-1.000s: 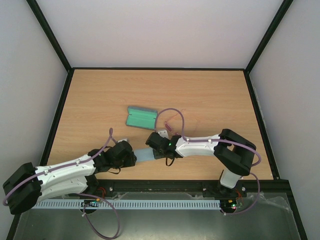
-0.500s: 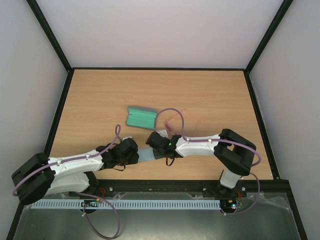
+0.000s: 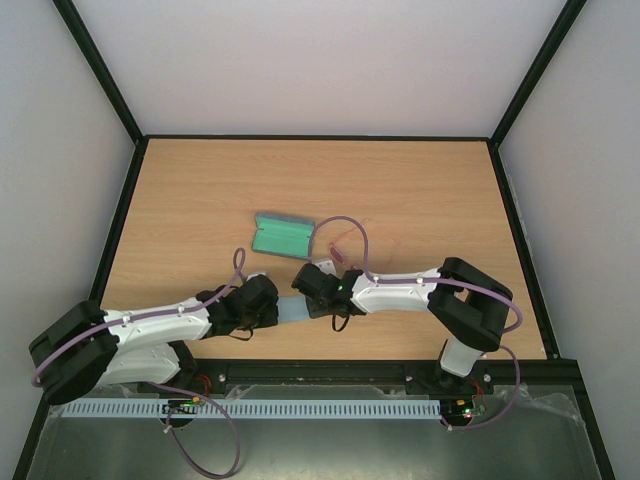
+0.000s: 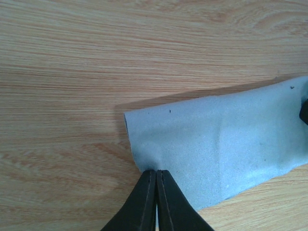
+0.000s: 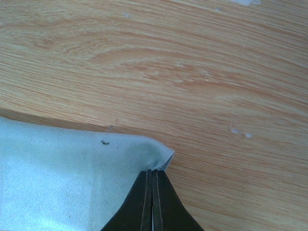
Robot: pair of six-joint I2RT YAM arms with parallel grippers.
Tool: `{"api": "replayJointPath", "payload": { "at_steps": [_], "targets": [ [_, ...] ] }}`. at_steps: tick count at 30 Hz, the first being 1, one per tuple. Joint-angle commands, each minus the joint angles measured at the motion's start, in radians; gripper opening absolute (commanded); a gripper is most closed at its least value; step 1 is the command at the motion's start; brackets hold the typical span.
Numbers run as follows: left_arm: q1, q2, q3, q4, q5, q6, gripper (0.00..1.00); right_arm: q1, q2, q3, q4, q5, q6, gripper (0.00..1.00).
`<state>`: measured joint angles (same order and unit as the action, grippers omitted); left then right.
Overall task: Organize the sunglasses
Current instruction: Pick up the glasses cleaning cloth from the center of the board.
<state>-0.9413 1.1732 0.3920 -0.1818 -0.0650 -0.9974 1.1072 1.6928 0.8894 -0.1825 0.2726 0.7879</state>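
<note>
Both grippers work at the cloth (image 3: 292,310), which lies by the middle of the worktop's (image 3: 430,190) near edge. The left gripper (image 4: 156,179) has its jaws closed on one end of the cloth, pinching only a small pucker at its edge. The right gripper (image 5: 153,179) has its jaws closed on a corner at the other end, also with a thin bite.

The sunglasses (image 3: 338,248) lie on bare wood nearer the middle of the worktop. They are just right of the open case (image 3: 283,238), close behind the right gripper and under the loop of its cable (image 3: 352,222). From above they are faint and partly hidden, so I cannot tell whether the temples are folded.

What could go wrong, as I judge it:
- Either bite is shallow. If the arms lift or pull apart unevenly, the fabric may slip from one pair of jaws and hang from the other.
- If the arms pull hard against each other, the cloth could snap taut and jerk free.
- The sunglasses sit very near the right wrist and cable. A swing toward the far edge could brush them, push them into the case or tangle a temple in the cable.
- If the cloth sags as it is carried, it could drag over the glasses and shift them
</note>
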Motion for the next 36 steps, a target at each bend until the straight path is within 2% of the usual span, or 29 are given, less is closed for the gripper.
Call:
{"api": "replayJointPath", "payload": {
  "at_steps": [1, 10, 22, 30, 36],
  "targets": [
    [0.004, 0.007, -0.01, -0.05, -0.024, -0.001, 0.02, -0.005, 0.011, -0.004, -0.059, -0.011, -0.012, 0.01],
    [0.012, -0.053, 0.046, -0.114, -0.063, 0.008, 0.02, -0.004, -0.041, 0.038, -0.078, -0.021, -0.028, 0.01],
    [0.059, -0.056, 0.119, -0.149, -0.068, 0.052, 0.02, -0.006, -0.047, 0.127, -0.122, -0.002, -0.043, 0.01],
    [0.145, -0.047, 0.195, -0.177, -0.061, 0.127, 0.02, -0.027, -0.01, 0.24, -0.168, 0.011, -0.07, 0.01],
    [0.269, -0.03, 0.267, -0.186, -0.025, 0.216, 0.02, -0.074, 0.01, 0.32, -0.194, 0.014, -0.091, 0.02]
  ]
}}
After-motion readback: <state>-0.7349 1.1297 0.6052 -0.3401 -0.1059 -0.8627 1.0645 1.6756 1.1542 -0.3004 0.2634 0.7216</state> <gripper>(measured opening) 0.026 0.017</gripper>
